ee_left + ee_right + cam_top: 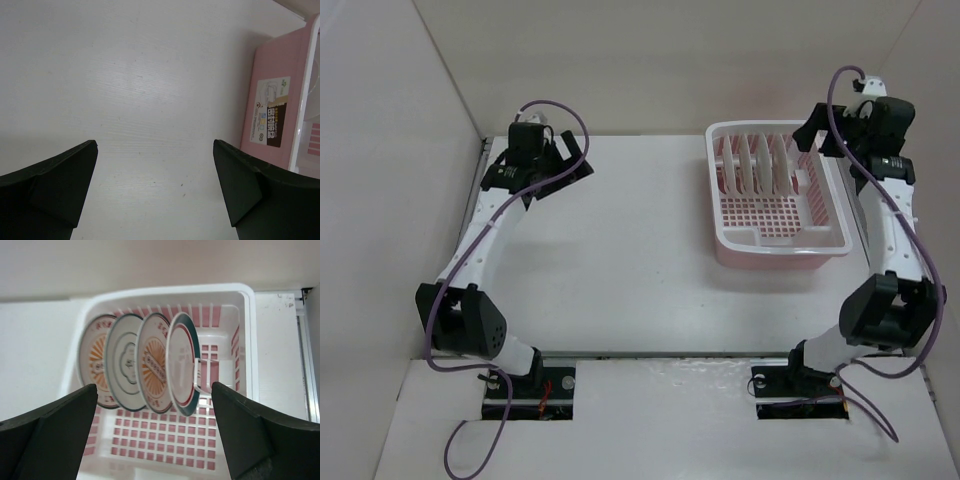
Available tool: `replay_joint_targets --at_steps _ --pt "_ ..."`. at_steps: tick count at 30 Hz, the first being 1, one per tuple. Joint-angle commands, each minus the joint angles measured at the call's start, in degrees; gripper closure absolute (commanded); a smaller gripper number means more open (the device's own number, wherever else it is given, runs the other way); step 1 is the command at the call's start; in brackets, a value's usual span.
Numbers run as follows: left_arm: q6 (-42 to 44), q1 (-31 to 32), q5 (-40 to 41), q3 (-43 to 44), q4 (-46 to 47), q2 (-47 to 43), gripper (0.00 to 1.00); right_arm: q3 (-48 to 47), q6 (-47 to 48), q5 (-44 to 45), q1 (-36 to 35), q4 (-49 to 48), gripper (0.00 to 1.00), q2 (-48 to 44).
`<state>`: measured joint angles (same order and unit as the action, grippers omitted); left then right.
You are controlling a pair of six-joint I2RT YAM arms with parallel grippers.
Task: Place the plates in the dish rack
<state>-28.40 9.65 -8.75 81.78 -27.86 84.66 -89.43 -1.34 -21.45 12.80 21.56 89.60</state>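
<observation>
The left tool [155, 147] is fully open, holds nothing, and is positioned over the counter [140, 75], with the pink side wall of the dish rack [280, 65] to its right. The right tool [154, 387] is also fully open and empty, and it faces the dish rack. All four plates [150, 365] stand on edge in a row in the far half of the rack.

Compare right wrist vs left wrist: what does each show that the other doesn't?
Right wrist only: four plates standing on edge in the dish rack, above its grid floor. Left wrist only: the rack's pink outer wall with a label. Both: the dish rack, the table, and an open, empty gripper, namely the right gripper and the left gripper.
</observation>
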Motion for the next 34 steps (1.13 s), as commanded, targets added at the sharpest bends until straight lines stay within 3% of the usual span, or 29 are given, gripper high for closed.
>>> replay_joint_targets --at_steps 1,5,9,14,20,27,34 --pt "1.68 0.19 1.80 5.93 -0.34 -0.38 0.00 -1.81 -8.75 -0.59 -0.48 -2.57 0.00 -6.79" --pt "1.68 0.19 5.58 13.13 -3.60 -0.38 0.00 0.57 -9.47 7.19 -7.51 -1.09 0.00 -16.72" --pt "0.54 0.19 10.07 17.54 -3.44 -2.91 0.00 -0.74 -13.25 15.98 -13.40 9.79 0.00 -24.30" --pt "-4.90 0.19 13.41 9.38 2.45 -12.75 0.00 -0.75 -14.56 21.80 -16.58 20.70 0.00 -33.95" --pt "-8.34 0.19 16.57 2.00 -3.34 -19.79 0.00 -2.06 -16.50 30.14 -18.77 32.02 0.00 -47.74" --pt "-8.86 -0.33 18.42 -5.83 -3.43 -24.10 0.00 -6.99 -15.97 35.25 -18.77 37.50 0.00 -51.02" --pt "-9.39 -1.04 18.42 -5.31 -3.43 -24.11 0.00 -2.07 -16.67 34.20 -18.77 35.49 0.00 -51.02"
